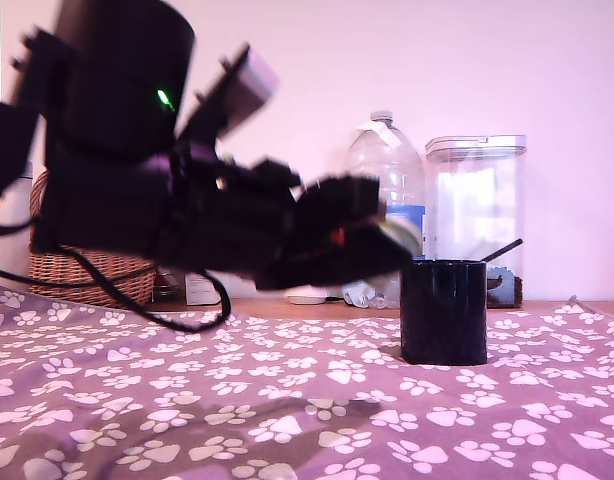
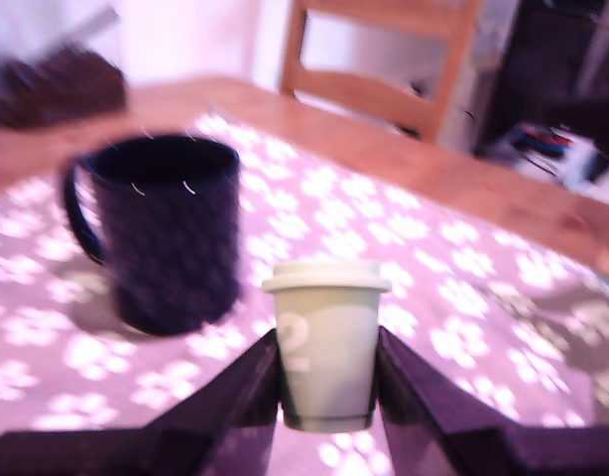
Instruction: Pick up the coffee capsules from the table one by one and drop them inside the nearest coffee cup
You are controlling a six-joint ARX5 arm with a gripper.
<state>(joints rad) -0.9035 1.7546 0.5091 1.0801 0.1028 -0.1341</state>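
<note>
One capsule (image 1: 405,232) is up in the air in the exterior view, pinched at the tip of the blurry gripper (image 1: 392,240), just above the cup (image 1: 444,311) and a bit toward the exterior view's left of it. That cup sits on the table (image 1: 287,400), with a bottle (image 1: 387,180) and canister (image 1: 477,200) behind it. Wrist view: capsule (image 2: 325,342) clamped between both fingers (image 2: 240,392), rim up, cup (image 2: 166,233) just beyond, chair (image 2: 379,59) past the table's far edge.

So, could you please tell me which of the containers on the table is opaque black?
The coffee cup, standing on the cloth; the water bottle and canister behind it are clear.
</note>
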